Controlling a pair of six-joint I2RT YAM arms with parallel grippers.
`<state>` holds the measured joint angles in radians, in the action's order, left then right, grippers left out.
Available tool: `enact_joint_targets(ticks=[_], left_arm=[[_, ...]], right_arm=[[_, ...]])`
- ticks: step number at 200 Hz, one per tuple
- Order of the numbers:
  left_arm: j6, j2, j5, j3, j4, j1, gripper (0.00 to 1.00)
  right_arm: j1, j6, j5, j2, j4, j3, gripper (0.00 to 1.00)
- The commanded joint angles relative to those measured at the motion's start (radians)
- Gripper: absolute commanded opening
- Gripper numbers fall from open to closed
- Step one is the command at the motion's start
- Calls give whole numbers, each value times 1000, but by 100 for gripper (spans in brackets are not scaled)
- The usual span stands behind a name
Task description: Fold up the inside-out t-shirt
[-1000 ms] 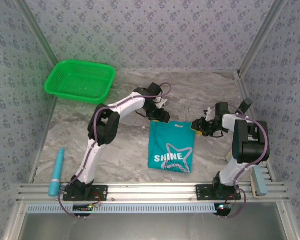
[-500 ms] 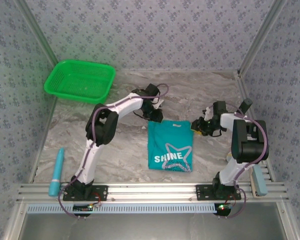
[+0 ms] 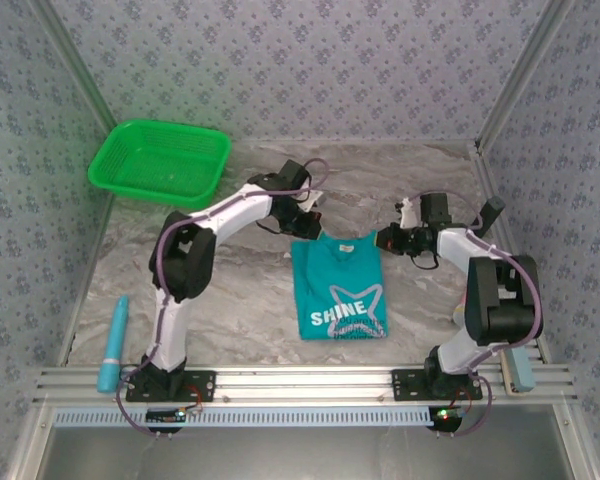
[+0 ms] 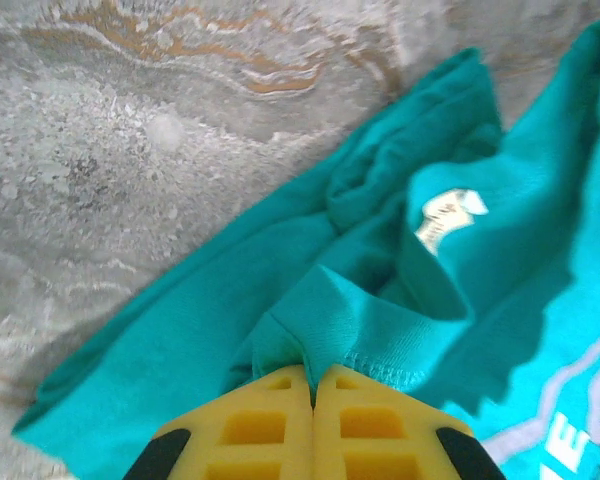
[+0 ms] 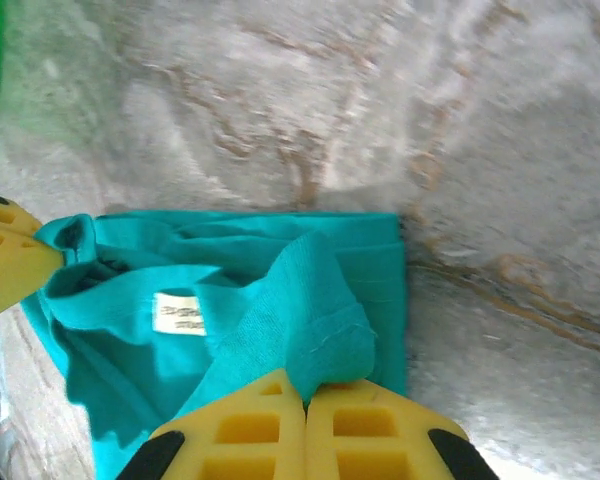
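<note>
Teal t-shirt (image 3: 338,285), one item. It lies as a narrow upright rectangle at the centre of the top view, on the grey marbled table (image 3: 420,180). White lettering "SHINE" (image 3: 332,317) and a star outline face up on its lower half, and the collar end points toward the top of the frame. A white neck label (image 4: 448,215) shows inside the collar opening, right of centre in the left wrist view.

Left gripper (image 3: 305,228): at the shirt's upper left corner in the top view. In the left wrist view, at the bottom centre of the frame, its yellow fingers (image 4: 270,420) are pressed together and pinch a stitched hem. The cloth is bunched in folds just above the pinch.

Right gripper (image 3: 385,240): at the shirt's upper right corner in the top view. In the right wrist view, at the bottom centre of the frame, its yellow fingers are closed on a raised fold of cloth.

Green mesh basket (image 3: 160,162): upper left of the top view, well apart from the shirt.

Teal cylinder (image 3: 113,343): lower left, lying along the table's left edge.

Aluminium rail (image 3: 300,380): across the bottom, carrying both arm bases.

Patterned walls (image 3: 300,60): around the table on three sides.
</note>
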<state>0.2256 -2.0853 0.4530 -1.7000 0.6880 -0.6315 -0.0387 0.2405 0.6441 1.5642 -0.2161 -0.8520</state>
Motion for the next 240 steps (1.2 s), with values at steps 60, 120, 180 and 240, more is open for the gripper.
enact_joint_targets(ticks=[60, 120, 180, 240], left_arm=[[51, 307, -42, 217, -56, 23, 0], [205, 459, -125, 437, -175, 91, 0], [302, 445, -142, 588, -350, 162, 0], [293, 348, -237, 677, -469, 184, 46]], right_arm=[[-90, -73, 121, -68, -72, -134, 4], [-138, -102, 191, 136, -53, -280, 4], [-195, -116, 42, 399, -75, -468, 8], [-223, -53, -212, 453, -98, -516, 43]])
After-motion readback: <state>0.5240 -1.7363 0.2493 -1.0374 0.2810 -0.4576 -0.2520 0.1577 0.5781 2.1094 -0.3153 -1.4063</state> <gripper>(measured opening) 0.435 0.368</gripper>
